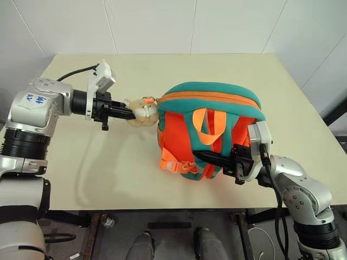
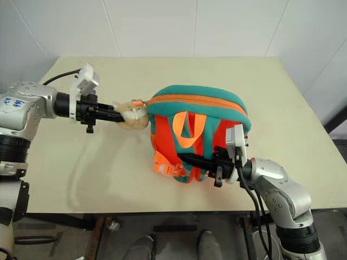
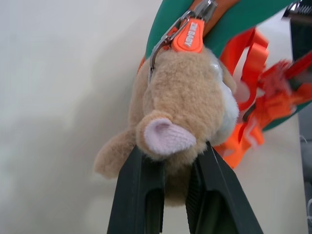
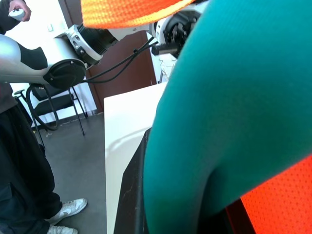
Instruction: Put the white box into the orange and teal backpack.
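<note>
white tiled walls back a beige table [image 1: 97, 179] where the orange and teal backpack [image 1: 211, 130] stands near the middle. on its left, the left gripper [image 1: 129, 114] is clamped on the beige plush animal charm [image 3: 187, 109] hanging from the zipper pull [image 3: 189, 35]. on the near right, the right gripper [image 1: 201, 156] pinches a teal strap [image 4: 229, 107]. a person [image 4: 19, 161] stands beside the table.

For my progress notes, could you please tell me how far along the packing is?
Done: the white box is most likely in the backpack, which is zipped shut. In hand: the left gripper pinches the plush charm by the zipper pull; the right gripper grips the backpack. Left: let go of the charm and the backpack.
</note>
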Robot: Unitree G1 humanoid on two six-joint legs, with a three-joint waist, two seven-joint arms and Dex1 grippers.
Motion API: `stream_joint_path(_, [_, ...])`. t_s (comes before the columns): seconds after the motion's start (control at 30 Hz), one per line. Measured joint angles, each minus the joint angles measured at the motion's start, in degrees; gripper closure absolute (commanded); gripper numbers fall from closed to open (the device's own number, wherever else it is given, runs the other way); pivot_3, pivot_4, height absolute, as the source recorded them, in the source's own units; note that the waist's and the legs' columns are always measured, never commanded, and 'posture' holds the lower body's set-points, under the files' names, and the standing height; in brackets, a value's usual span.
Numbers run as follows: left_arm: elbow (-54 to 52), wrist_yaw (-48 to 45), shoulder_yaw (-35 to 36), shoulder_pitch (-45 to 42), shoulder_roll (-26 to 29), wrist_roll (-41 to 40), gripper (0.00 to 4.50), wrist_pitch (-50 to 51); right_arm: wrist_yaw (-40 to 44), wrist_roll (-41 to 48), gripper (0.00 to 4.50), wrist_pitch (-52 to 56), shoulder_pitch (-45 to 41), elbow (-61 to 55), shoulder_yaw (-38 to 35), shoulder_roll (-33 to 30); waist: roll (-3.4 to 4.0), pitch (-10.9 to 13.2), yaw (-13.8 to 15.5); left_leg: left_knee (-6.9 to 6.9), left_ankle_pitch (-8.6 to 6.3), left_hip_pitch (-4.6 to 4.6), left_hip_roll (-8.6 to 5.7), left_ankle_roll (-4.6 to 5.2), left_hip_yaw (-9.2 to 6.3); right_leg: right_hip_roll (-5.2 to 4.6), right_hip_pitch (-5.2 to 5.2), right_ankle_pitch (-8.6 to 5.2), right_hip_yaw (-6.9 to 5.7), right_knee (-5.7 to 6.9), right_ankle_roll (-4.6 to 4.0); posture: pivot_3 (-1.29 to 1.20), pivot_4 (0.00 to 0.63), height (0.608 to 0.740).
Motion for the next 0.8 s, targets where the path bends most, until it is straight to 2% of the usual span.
stream_joint_path(0.13, [5.97, -1.8, -4.47, -0.62, -1.03, 5.66, 4.28, -4.95, -0.12, -0.03, 4.5, -0.01, -0.04, 0.02, 0.02, -0.01, 0.0, 0.0, 0.09, 0.0, 0.0, -0.01, 0.0, 0.0, 0.0, 0.0, 0.0, 0.0, -0.01, -0.01, 0.0, 0.0, 0.15, 0.74])
stream_joint_path(0.4, [14.08, -2.53, -10.98, -1.1, -8.25, 15.19, 4.3, -14.22, -0.12, -0.42, 4.5, -0.04, -0.57, 0.46, -0.01, -0.27, -0.01, -0.01, 0.05, 0.0, -0.01, -0.01, 0.0, 0.02, 0.0, 0.0, 0.0, 0.0, -0.01, -0.02, 0.0, 0.0, 0.15, 0.74])
stream_joint_path(0.53, [16.91, -2.51, -10.19, -0.7, -10.63, 16.76, 4.3, -18.35, -0.2, -0.86, 4.5, -0.04, -0.62, 0.59, -0.04, -1.01, 0.06, -0.05, 0.18, 0.01, -0.02, 0.04, 0.0, 0.03, 0.0, -0.01, 0.07, 0.0, -0.01, -0.01, 0.01, 0.0, 0.15, 0.74])
stream_joint_path(0.7, [19.61, -2.18, -2.97, 2.33, -14.82, 14.11, 4.31, -22.52, -3.81, -3.22, 4.5, 1.32, -1.26, 0.54, -0.89, -4.38, 0.07, -0.06, 0.99, 0.22, -0.01, -0.07, -0.02, 0.03, -0.01, -0.03, 0.11, 0.05, -0.03, -0.11, -0.05, 0.0, 0.15, 0.74])
stream_joint_path(0.77, [19.07, -2.33, -0.52, 3.69, -15.63, 12.62, 4.31, -22.83, -4.79, -3.74, 3.83, 3.26, -1.37, 0.37, -1.97, -8.29, 0.07, -0.06, 1.54, 0.25, -0.02, -0.13, -0.03, 0.05, 0.0, -0.05, 0.1, 0.07, -0.03, -0.18, -0.04, 0.0, 0.15, 0.74])
stream_joint_path(0.8, [18.1, -2.07, 1.36, 4.94, -15.64, 11.82, 3.96, -23.68, -4.53, -3.96, 3.56, 4.33, -1.27, -0.01, -2.39, -11.3, 0.07, -0.06, 1.63, 0.25, -0.04, -0.14, -0.04, 0.07, 0.0, -0.06, 0.1, 0.07, -0.03, -0.21, -0.04, 0.0, 0.15, 0.74])
